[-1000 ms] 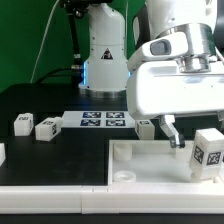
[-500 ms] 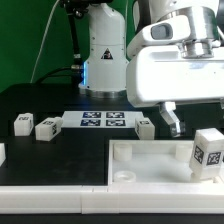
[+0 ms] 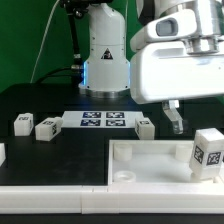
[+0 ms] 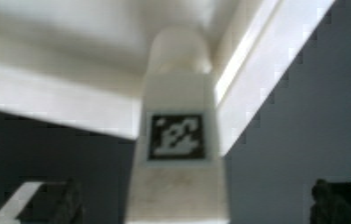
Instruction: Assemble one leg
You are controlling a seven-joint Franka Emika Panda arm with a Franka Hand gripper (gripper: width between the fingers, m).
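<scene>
Legs and other white parts sit on the black table point(image 3: 50, 150). At the exterior view's left, the first loose leg point(image 3: 22, 122) lies on the table. The second loose leg point(image 3: 46, 127) sits just beside it, to its right. Next comes the marker board point(image 3: 103, 120), lying flat. The white robot base point(image 3: 103, 50) stands far behind it. Just right of the board lies the third loose leg point(image 3: 145, 127).

The big white tray point(image 3: 160, 170) fills the near side. The upright leg point(image 3: 207, 152) stands on the tray's right side, with its square tag facing the camera.

The big white gripper point(image 4: 190, 198) hangs in the air above the tray. One finger point(image 3: 175, 115) points down. It is higher than the upright leg and to its left, and it does not touch it.

In the wrist view, the upright leg shows between the two dark fingertips point(image 4: 39, 200). The fingertips are spread wide, well apart from each other. Neither one touches the leg, so the gripper holds nothing.
</scene>
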